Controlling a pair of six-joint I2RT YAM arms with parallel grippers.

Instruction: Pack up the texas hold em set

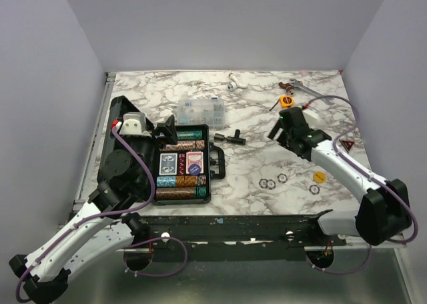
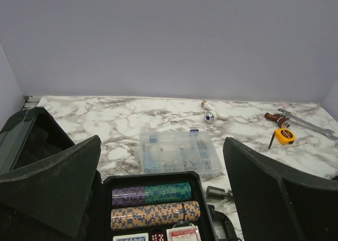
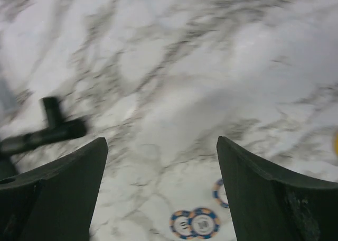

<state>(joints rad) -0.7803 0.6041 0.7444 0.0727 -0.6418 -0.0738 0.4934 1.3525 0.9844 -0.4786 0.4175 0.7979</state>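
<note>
- Nearest me, three loose poker chips (image 1: 272, 182) lie flat on the table (image 1: 260, 151) in a short left-to-right row. A fourth chip (image 1: 315, 190) and a yellow button (image 1: 319, 177) sit to their right.
- Left of them stands the open black case (image 1: 181, 199), its long axis running away from me and its handle (image 1: 218, 161) facing the chips. Chip rows (image 1: 180, 146) and the card decks (image 1: 168, 163) are inside.
- My left tool (image 2: 162, 139) hovers over the case's far end, fingers wide apart and empty.
- My right tool (image 1: 280, 132) hangs over bare marble beyond the loose chips, fingers apart and holding nothing. The chips lie toward me and slightly left of it, so I judge the right arm the nearer one for picking them up.
- Farther off sit a clear compartment box (image 1: 200, 109) and a tape measure (image 1: 286, 101).
</note>
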